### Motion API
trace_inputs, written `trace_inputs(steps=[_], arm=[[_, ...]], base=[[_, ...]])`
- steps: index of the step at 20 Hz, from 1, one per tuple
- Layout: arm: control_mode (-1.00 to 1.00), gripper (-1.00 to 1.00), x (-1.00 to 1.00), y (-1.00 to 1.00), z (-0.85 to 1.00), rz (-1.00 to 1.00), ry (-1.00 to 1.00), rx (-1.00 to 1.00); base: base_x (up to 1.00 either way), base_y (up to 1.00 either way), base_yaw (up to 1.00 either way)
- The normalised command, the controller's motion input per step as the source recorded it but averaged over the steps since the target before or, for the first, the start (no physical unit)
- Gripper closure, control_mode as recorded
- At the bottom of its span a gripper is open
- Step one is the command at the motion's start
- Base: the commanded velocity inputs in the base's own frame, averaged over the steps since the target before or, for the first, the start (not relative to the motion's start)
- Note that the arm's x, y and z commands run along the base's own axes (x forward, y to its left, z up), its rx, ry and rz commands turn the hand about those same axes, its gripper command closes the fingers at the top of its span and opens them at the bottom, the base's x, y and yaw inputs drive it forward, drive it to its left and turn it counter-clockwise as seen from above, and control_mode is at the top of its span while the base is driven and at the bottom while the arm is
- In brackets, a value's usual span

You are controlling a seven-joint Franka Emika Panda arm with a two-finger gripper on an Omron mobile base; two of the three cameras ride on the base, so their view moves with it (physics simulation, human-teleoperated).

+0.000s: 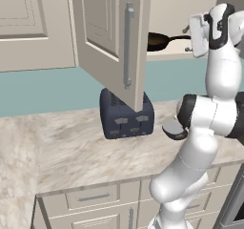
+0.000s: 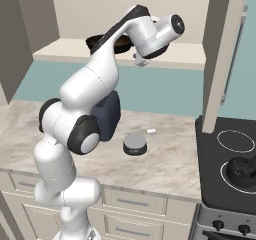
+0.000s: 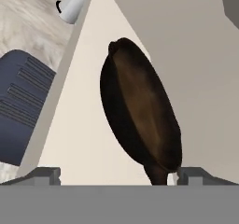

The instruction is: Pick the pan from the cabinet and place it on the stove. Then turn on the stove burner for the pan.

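Note:
The dark brown pan [image 3: 140,120] lies on the shelf of the open cabinet [image 1: 167,56], its thin handle pointing toward my hand. My gripper [image 3: 119,176] is open just in front of it. The root of the handle passes between the fingertips, close to the right one [image 3: 191,174], and nothing is gripped. From the left base the pan [image 1: 159,40] sits behind the swung-out cabinet door [image 1: 102,27], with the gripper [image 1: 188,39] at its handle end. The stove [image 2: 210,184] lies at lower right, showing a thin white burner ring [image 2: 235,140] and black knobs [image 2: 218,225].
A dark blue toaster [image 1: 126,113] stands on the marble counter under the cabinet. A small grey round object [image 2: 135,144] and a tiny white piece [image 2: 150,131] lie beside it. A black kettle [image 2: 242,171] occupies the stove's larger ring. A second open door [image 2: 222,49] hangs above the stove's left edge.

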Motion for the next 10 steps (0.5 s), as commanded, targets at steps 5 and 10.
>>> trace_inputs(steps=[5, 10], arm=[[-1.0, -1.0, 0.32, 0.0, -0.14, 0.0, 0.0, -0.02], [-1.0, -1.0, 0.36, 0.0, -0.11, 0.0, -0.01, -0.01]], base=[[0.0, 0.0, 0.0], [0.0, 0.0, 0.0]])
